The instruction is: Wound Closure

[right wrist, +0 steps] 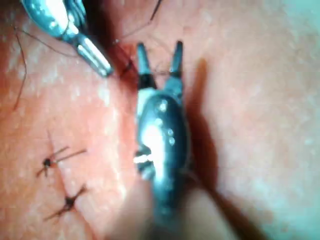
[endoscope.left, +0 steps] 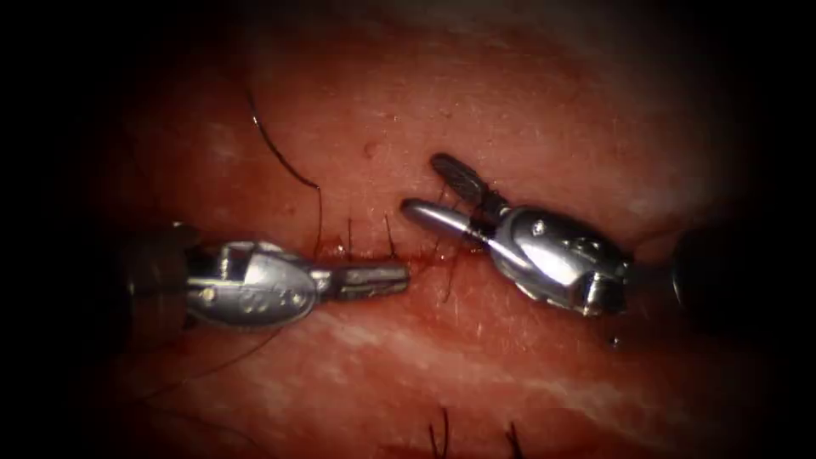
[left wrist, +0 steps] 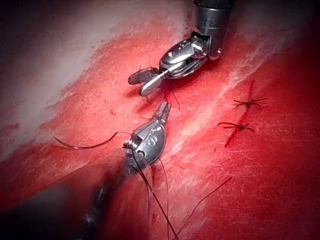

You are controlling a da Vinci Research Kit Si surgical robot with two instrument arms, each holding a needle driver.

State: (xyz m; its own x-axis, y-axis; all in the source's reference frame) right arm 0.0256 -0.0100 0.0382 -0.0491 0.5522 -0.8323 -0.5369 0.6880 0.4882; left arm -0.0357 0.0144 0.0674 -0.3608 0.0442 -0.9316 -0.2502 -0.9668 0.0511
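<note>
Clearly the right end effector (endoscope.left: 429, 191) gapes wide, empty, while the left end effector (endoscope.left: 399, 276) lies closed on the cut (endoscope.left: 425, 255).

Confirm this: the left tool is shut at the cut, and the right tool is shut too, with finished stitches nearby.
Not quite. The right tool is open, its jaws spread apart, as the endoscope view shows. The left tool is shut at the cut, and finished stitches lie nearby.

the tissue (endoscope.left: 527, 110) is seen as the carrying surface, its cut (endoscope.left: 425, 255) wet with red fluid (endoscope.left: 374, 252). loose dark thread (endoscope.left: 285, 161) is laid across it (curving down to the cut), and two knotted stitches (left wrist: 240, 126) are set beside.
</note>
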